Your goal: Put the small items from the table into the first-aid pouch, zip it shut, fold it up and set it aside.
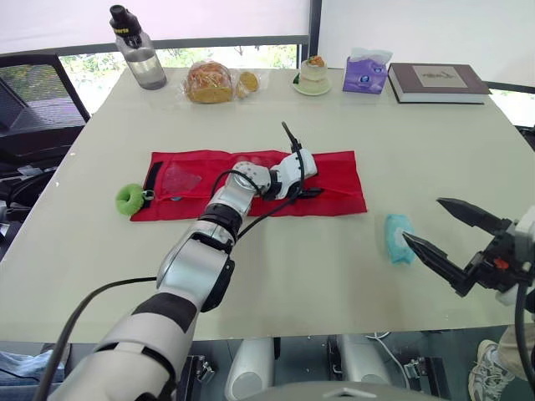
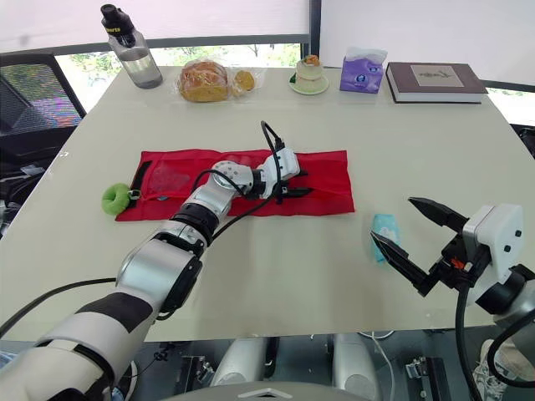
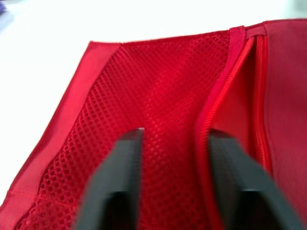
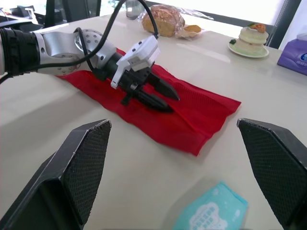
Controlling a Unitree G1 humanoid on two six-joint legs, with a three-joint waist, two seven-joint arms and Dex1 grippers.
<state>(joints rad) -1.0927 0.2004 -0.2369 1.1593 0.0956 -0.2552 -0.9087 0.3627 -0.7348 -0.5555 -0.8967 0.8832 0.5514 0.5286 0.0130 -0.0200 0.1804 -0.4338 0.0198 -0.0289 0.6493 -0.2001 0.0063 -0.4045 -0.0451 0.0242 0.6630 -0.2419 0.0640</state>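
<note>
Jaws on the left gripper [image 4: 171, 103] stand partly open, tips down on the mesh of the red pouch [image 1: 334, 180]. The zip [image 3: 225, 86] runs beside one finger. Whether they pinch any fabric is hidden beneath them. The pouch lies unfolded and flat under these jaws, its long axis running across the table [image 1: 276, 276] from side to side. The right gripper [image 2: 392, 217] hangs spread wide and holds nothing. A teal packet [image 1: 399, 238] lies just beside its lower fingertip, cut off at the edge of the right wrist view. Well behind the left jaws, at the pouch's far end, sits a small green plush ring, clipped to the pouch.
</note>
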